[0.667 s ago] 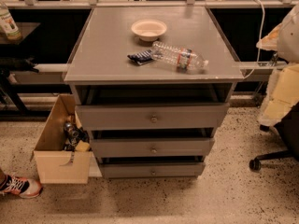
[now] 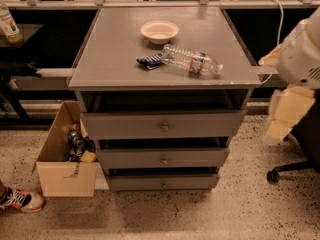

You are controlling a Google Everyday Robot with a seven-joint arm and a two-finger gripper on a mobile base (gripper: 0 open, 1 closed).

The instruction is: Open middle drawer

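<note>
A grey cabinet has three drawers, each pulled out a little. The middle drawer is a wide low grey panel with a small round knob at its centre. It sits between the wider top drawer and the narrower bottom drawer. My arm's white body is at the right edge. My gripper shows as a pale cream shape hanging below it, to the right of the cabinet at about top drawer height, apart from every drawer.
On the cabinet top lie a white bowl, a clear plastic bottle on its side and a dark packet. An open cardboard box of items stands to the left of the cabinet. A shoe is at the lower left and an office chair base at the lower right.
The pale arm parts at the right have shifted slightly. The drawers and the things on the cabinet top stand as before.
</note>
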